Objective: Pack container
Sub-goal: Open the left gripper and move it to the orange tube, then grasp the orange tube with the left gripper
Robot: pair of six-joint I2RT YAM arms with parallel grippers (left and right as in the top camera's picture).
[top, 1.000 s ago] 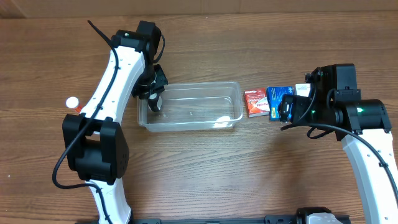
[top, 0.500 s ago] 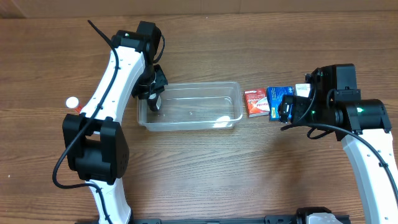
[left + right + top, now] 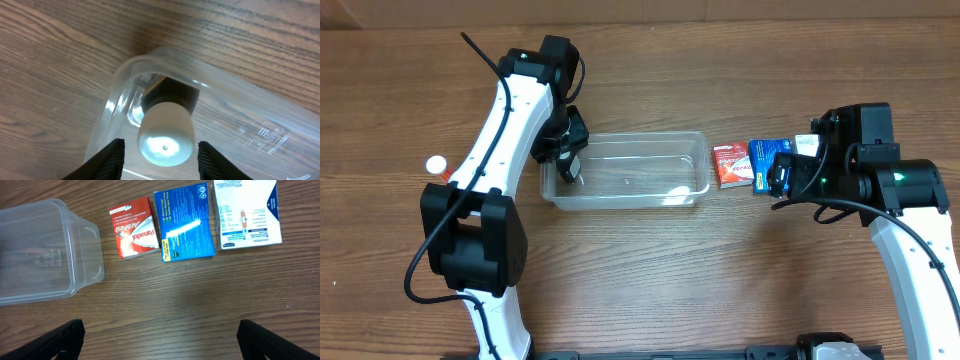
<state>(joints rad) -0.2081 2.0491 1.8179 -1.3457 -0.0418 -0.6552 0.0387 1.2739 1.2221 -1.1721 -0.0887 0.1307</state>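
The clear plastic container [image 3: 638, 176] lies at the table's middle. A dark bottle with a white cap [image 3: 165, 133] stands upright in its left corner [image 3: 170, 53]. My left gripper [image 3: 568, 164] hangs over that corner. In the left wrist view the left gripper [image 3: 160, 161] is open, its fingers either side of the cap with a small gap. My right gripper [image 3: 160, 339] is open and empty over bare wood. It is to the right of the container [image 3: 45, 255] and below three boxes: a red Panadol box [image 3: 135, 227], a blue box [image 3: 184, 222] and a white box [image 3: 247, 212].
The red box [image 3: 728, 165] and blue box [image 3: 763, 158] lie just right of the container; the right arm covers the white one overhead. A small orange item with a white cap [image 3: 438, 165] sits at the far left beside the left arm.
My left gripper has opened wider over the container's left corner. The right arm and the boxes have not moved.
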